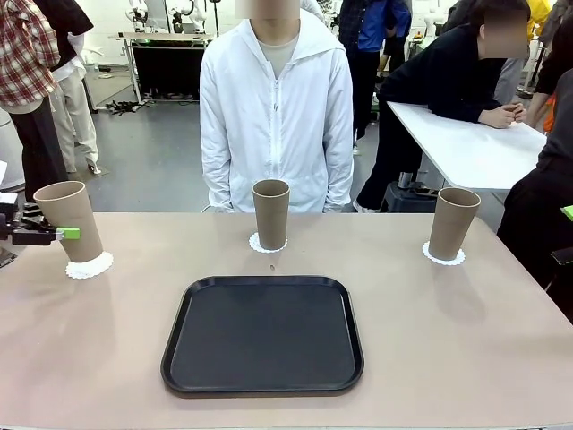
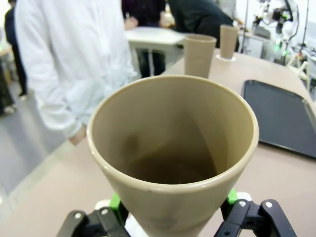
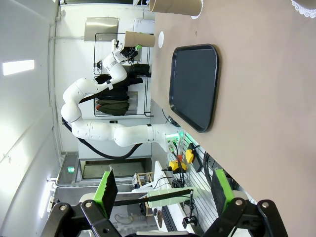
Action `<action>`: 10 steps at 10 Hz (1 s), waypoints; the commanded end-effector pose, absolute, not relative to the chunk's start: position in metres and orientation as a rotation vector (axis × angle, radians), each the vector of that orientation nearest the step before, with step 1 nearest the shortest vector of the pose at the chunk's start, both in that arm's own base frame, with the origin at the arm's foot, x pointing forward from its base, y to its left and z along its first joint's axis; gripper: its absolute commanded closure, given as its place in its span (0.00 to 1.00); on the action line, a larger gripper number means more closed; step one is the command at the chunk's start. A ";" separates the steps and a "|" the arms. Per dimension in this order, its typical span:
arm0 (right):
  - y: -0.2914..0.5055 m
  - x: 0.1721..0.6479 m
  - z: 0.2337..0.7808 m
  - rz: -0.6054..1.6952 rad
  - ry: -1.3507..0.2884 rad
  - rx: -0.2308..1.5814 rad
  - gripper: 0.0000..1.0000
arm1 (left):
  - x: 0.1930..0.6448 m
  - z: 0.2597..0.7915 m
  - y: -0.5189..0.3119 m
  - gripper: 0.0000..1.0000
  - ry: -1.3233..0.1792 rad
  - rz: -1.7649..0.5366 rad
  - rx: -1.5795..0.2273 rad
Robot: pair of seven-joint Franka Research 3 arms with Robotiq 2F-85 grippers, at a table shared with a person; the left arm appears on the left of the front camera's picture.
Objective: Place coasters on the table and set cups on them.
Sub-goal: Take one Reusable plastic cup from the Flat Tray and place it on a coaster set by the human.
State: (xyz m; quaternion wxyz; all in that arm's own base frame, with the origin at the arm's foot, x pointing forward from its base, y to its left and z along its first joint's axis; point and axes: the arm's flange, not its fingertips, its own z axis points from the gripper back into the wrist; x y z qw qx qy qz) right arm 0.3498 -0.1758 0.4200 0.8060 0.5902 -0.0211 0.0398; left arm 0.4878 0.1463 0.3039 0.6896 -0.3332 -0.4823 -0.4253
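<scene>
While the left gripper point(image 1: 55, 234) sits at the far left edge of the table point(image 1: 466, 340), its green-padded fingers stand on either side of the left cup point(image 1: 70, 220), about midway up the wall; the left wrist view shows the pads flanking the tumbler and holding it. That cup is held just above its coaster point(image 1: 89, 265), leaning a little and toward the doily's back edge, so much of the lace shows in front. Here lies the main risk: if the fingers draw away while a pad drags on the wall, the tall, light tumbler could tip or slide off the paper and pull the doily askew. Moving right, the black tray point(image 1: 262, 334) lies bare at the near middle, and behind it the middle cup point(image 1: 270, 213) stands upright on its own doily point(image 1: 268, 244) before the person in white. Farther right, the third cup point(image 1: 453, 223) rests on the last coaster point(image 1: 443, 256) near the table's right edge. The right gripper point(image 3: 163, 197) hangs well clear with its jaws spread wide and nothing between them; judging by this layout, the job looks nearly finished.
</scene>
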 end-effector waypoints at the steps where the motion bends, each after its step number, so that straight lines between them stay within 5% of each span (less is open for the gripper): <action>1: -0.176 0.349 0.421 0.090 -0.045 1.272 0.00 | 0.488 0.296 0.150 0.15 -1.091 -1.004 -0.754; 10: -0.176 0.349 0.421 0.090 -0.045 1.272 0.00 | 0.488 0.290 0.149 0.15 -1.094 -1.027 -0.706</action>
